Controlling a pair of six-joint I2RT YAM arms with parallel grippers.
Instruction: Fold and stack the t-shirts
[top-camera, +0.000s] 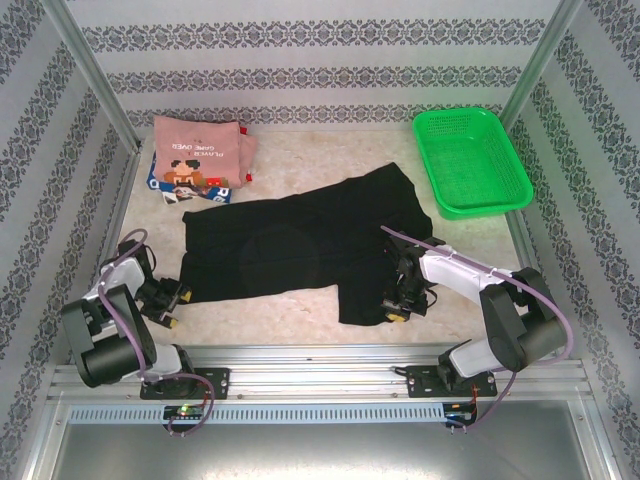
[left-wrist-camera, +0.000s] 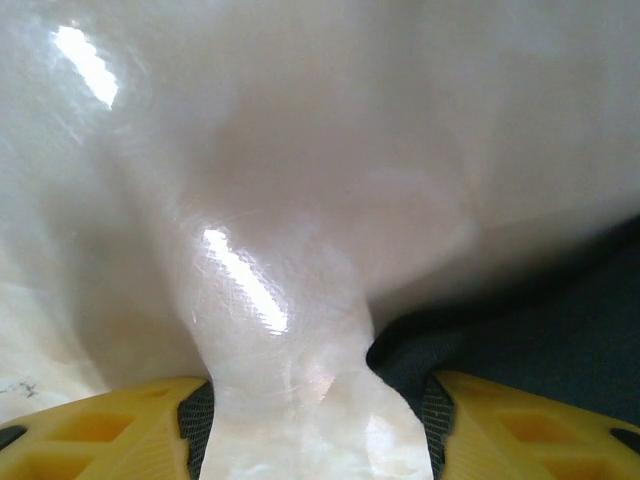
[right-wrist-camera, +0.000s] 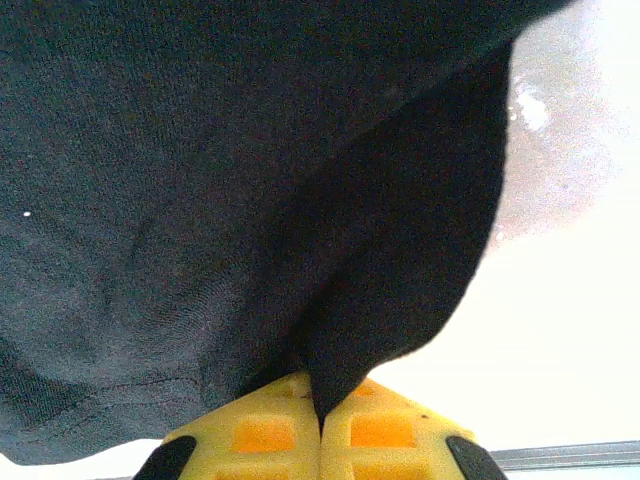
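The right gripper (right-wrist-camera: 320, 420) clamps a fold of the black shirt (right-wrist-camera: 200, 150); the left gripper (left-wrist-camera: 315, 410) stands spread, fingers half cut off

Overhead wide; wrists low, sharing black t-shirt (top-camera: 290, 245).

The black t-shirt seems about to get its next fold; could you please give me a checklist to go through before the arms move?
1. Right pincer gripping the black t-shirt: ok, shut on a pinch of cloth.
2. Left pincer gripping it: not ok, open over the bare table, with the shirt's edge just beside it.
3. Shirt lying flat: cannot tell, the black hides any creases.
4. Pink t-shirt folded on top of the blue-and-white t-shirt, far left: ok.
5. Green basket free of the black shirt: cannot tell, they lie very close.
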